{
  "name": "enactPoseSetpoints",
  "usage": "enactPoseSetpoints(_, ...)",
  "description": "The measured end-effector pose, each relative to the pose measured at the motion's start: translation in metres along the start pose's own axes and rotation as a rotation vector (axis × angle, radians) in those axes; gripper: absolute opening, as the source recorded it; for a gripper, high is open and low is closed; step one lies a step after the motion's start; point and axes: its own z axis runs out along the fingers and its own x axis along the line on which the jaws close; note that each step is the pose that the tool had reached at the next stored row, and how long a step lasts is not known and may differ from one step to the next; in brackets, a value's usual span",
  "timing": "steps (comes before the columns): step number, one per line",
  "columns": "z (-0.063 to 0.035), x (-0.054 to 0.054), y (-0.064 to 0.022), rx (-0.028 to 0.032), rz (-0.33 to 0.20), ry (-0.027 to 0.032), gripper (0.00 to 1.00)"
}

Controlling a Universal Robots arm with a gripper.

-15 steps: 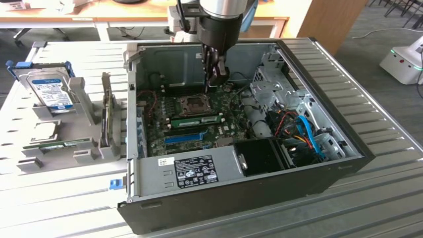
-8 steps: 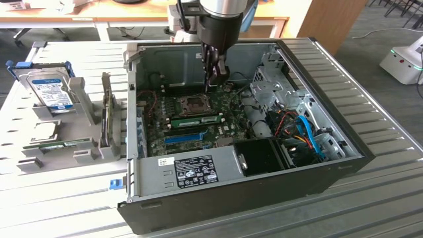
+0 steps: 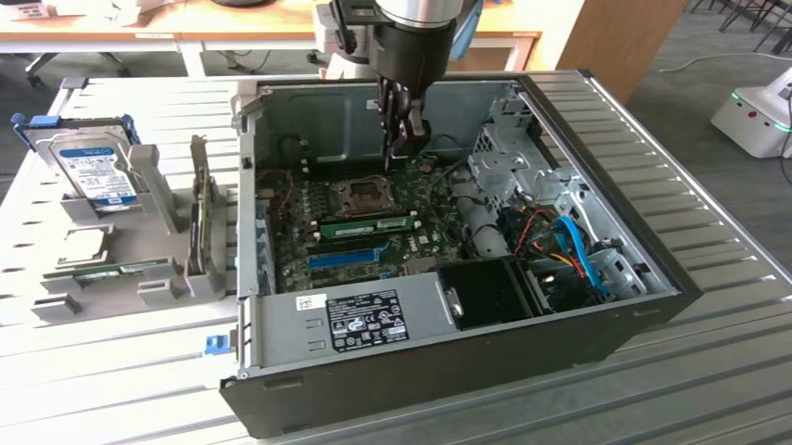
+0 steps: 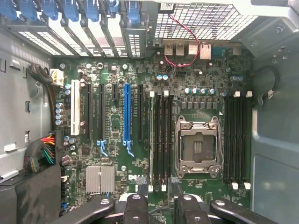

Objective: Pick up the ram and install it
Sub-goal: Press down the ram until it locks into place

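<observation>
We see a pale slatted metal table (image 3: 743, 306) carrying a large black computer tower case (image 3: 495, 362) that lies on its side with its panel off. The robot arm (image 3: 415, 37), dark with a silver collar, reaches straight down from above into the rear part of the case. Its black gripper (image 3: 399, 153) hangs over the green motherboard (image 3: 433, 243), just behind the square metal processor socket (image 3: 367, 194). The jaws stand only a little apart with nothing between them. One long, narrow green ram stick (image 3: 367, 225) with a pale label stands seated in a slot between the socket and the blue plastic slot (image 3: 343, 256). The exterior view also takes in a grey plastic holder (image 3: 163, 190) beside the case. It carries a silver hard drive with a blue label (image 3: 99, 171) and what looks like a second thin green stick (image 3: 118, 270), well apart from the gripper. The wrist view looks down past the gripper (image 4: 159, 200) and its dark fingers (image 4: 187, 210) onto the motherboard (image 4: 140, 65). There we find the socket (image 4: 197, 147), the blue slot (image 4: 126, 112), a bank of black memory slots (image 4: 237, 137) and a small silver finned heat sink (image 4: 100, 179).
</observation>
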Motion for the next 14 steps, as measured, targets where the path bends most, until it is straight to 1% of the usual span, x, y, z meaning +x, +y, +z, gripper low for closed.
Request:
enactPoseSetpoints(9, 0.0000, 0.0000, 0.0000, 0.0000, 0.000, 0.0000, 0.31)
enactPoseSetpoints(11, 0.0000, 0.0000, 0.0000, 0.0000, 0.000, 0.0000, 0.29)
enactPoseSetpoints(12, 0.0000, 0.0000, 0.0000, 0.0000, 0.000, 0.0000, 0.23)
enactPoseSetpoints(13, 0.0000, 0.0000, 0.0000, 0.0000, 0.000, 0.0000, 0.23)
enactPoseSetpoints(14, 0.0000, 0.0000, 0.0000, 0.0000, 0.000, 0.0000, 0.17)
